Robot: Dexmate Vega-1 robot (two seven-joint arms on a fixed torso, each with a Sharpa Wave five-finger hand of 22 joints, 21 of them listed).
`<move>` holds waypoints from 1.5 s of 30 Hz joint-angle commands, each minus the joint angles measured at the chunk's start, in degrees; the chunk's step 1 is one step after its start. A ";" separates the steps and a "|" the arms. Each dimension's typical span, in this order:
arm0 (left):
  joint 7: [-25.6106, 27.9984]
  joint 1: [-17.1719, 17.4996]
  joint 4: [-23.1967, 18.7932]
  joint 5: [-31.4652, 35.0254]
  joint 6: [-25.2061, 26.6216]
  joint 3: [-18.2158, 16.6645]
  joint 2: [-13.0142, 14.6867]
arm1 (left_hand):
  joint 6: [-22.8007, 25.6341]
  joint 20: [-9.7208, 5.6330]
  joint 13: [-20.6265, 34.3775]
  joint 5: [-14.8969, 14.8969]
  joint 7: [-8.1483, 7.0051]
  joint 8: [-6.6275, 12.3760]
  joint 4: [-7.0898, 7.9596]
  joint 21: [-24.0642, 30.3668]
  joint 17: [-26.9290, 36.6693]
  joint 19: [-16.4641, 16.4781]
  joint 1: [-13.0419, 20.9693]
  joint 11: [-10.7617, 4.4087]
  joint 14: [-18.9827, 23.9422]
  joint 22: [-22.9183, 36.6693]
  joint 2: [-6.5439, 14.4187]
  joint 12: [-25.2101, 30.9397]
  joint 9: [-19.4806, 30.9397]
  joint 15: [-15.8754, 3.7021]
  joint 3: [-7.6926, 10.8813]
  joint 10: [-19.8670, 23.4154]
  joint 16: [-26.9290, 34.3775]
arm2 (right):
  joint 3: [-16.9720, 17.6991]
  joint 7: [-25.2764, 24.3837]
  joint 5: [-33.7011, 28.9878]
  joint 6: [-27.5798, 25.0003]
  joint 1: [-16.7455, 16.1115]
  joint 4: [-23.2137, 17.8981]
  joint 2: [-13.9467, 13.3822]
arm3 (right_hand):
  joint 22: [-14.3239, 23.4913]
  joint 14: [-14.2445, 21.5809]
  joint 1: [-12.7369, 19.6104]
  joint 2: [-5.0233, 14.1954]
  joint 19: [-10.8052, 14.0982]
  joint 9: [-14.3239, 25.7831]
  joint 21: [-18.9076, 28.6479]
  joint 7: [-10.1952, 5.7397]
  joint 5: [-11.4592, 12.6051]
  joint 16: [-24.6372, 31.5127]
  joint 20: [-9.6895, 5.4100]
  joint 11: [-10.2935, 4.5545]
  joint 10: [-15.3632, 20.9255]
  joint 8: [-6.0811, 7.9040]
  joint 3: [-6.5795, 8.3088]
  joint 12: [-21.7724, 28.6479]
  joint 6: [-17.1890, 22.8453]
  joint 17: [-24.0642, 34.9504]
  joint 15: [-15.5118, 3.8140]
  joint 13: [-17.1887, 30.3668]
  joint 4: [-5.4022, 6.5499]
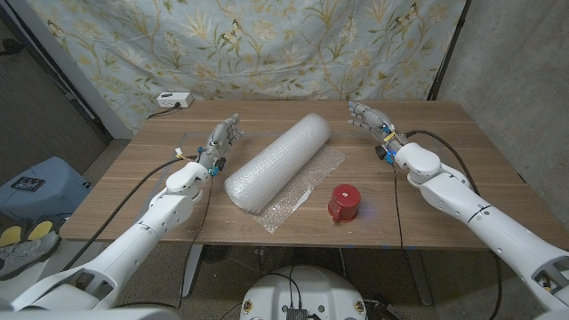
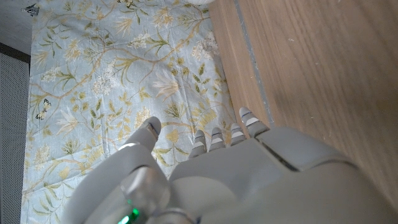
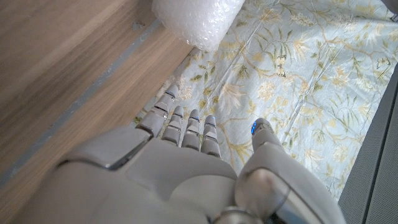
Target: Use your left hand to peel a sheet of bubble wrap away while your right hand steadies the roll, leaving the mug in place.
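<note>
A roll of bubble wrap (image 1: 277, 160) lies slantwise across the middle of the wooden table (image 1: 462, 187), with a loose sheet (image 1: 307, 189) spread from under it toward the front. A red mug (image 1: 343, 203) stands on the bare table just right of that sheet. My left hand (image 1: 222, 140) hovers left of the roll, apart from it, fingers extended and holding nothing. My right hand (image 1: 371, 117) is to the right of the roll's far end, also with fingers apart and nothing in them. The roll's end (image 3: 198, 18) shows in the right wrist view beyond my right hand (image 3: 180, 174). My left hand (image 2: 205, 174) shows over the table.
A white power strip (image 1: 173, 100) lies at the table's back left corner. A floral cloth (image 1: 293, 44) hangs behind the table. Cables run along both arms. A blue bin (image 1: 36, 182) stands on the floor at the left.
</note>
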 commanded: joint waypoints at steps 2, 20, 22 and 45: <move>0.55 -0.19 -0.41 -0.23 0.84 0.05 -0.12 | 0.51 0.78 0.34 0.34 0.00 0.31 -0.46 -0.07 0.07 0.14 0.76 0.18 0.05 0.13 0.11 0.33 0.08 0.47 0.27 0.23 0.26 | -1.81 2.58 -5.23 -2.17 2.83 -2.71 -2.42 | 0.23 -0.05 0.77 -0.20 0.16 0.27 0.13 -0.07 0.32 -0.27 0.54 0.29 0.09 0.35 0.08 0.29 0.53 0.06 0.74 0.06 -0.38; 1.64 -0.90 0.37 0.58 0.73 0.37 -0.77 | 0.92 0.85 0.37 0.50 0.23 0.27 -1.05 -0.08 0.09 0.43 1.26 0.40 0.47 0.16 0.30 0.38 0.11 0.56 0.44 0.56 0.35 | -7.05 8.62 -17.77 -5.22 9.81 -7.10 -5.37 | 0.23 -0.49 1.43 -0.45 -0.56 0.28 0.03 -0.28 0.37 -0.40 1.25 0.28 -0.56 0.34 0.21 0.14 0.53 -0.29 1.27 0.03 -1.09; 1.75 -1.01 0.28 0.72 0.71 0.46 -0.86 | 1.07 0.93 0.38 0.54 0.33 0.29 -1.18 -0.06 0.09 0.55 1.38 0.18 0.75 0.17 0.34 0.47 0.12 0.49 0.50 0.84 0.43 | -7.27 9.55 -18.59 -5.43 10.30 -7.75 -5.74 | 0.23 -0.50 1.53 -0.52 -0.75 0.28 -0.01 -0.31 0.37 -0.40 1.44 0.36 -0.59 0.32 0.22 0.15 0.49 -0.35 1.36 0.03 -1.19; -0.17 -2.96 1.73 0.13 2.78 1.28 -1.10 | 1.50 0.89 0.40 0.69 0.35 0.21 -1.80 -0.10 0.10 0.81 1.96 0.04 0.97 0.18 0.40 0.49 0.14 0.42 0.67 1.21 0.35 | -11.49 18.45 -33.83 -9.95 15.53 -16.12 -8.17 | 0.24 -1.57 2.95 -1.77 -1.69 0.33 0.18 -0.33 0.35 -0.53 4.05 0.75 -2.29 0.07 0.19 -0.04 -0.83 -0.95 2.91 0.01 -2.57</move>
